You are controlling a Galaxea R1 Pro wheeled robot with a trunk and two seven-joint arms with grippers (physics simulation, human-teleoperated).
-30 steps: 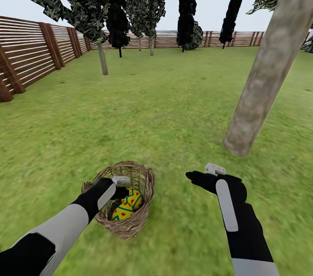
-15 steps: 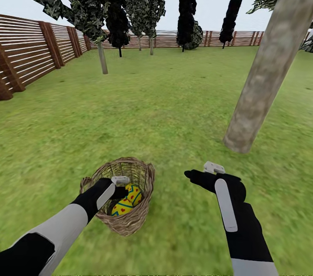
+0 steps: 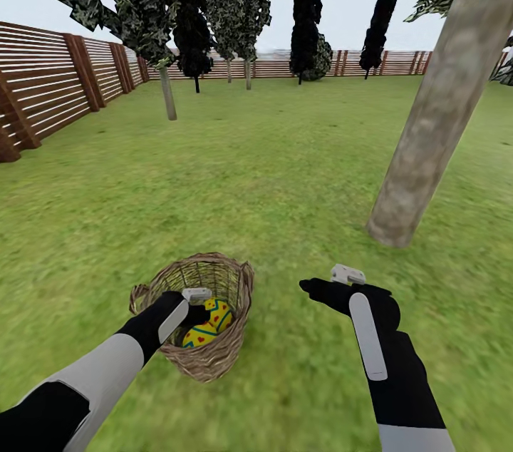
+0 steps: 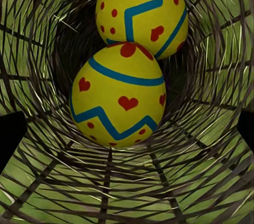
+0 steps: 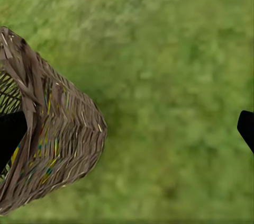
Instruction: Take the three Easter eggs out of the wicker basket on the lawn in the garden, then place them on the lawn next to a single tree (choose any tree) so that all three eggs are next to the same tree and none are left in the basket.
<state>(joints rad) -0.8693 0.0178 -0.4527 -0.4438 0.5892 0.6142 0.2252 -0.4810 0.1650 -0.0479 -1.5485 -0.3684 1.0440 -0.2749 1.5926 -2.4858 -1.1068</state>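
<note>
Wicker basket [image 3: 206, 316] tilted on the lawn [image 3: 271, 174], mouth toward the robot's left arm, low and left of centre in the head view. Left pincer [image 3: 196, 304] reaching into the basket's mouth, just short of the eggs. Through the left wrist camera, two yellow eggs with blue zigzag bands: near egg [image 4: 117, 95] with red hearts, far egg [image 4: 143, 9] with red dots and hearts, touching each other and lying against the woven wall [image 4: 211, 91]. Dark fingertips [image 4: 10, 139] at both edges of that picture, set wide apart, nothing between them: left pincer spread. No telling whether a third egg lies behind these two.

Right pincer [image 3: 329, 282] hovering over bare grass to the right of the basket, apart from it. From the right wrist camera, dark fingertips [image 5: 246, 128] at both edges, the left one in front of the basket side [image 5: 58, 144], grass [image 5: 169, 75] between; fingers apart, gripping nothing.

Thick grey-brown tree trunk [image 3: 434, 117] rising from the grass ahead of the right arm, near. Brown slatted fence [image 3: 50, 92] along the left and the far end, dark narrow trees [image 3: 308, 10] before it.
</note>
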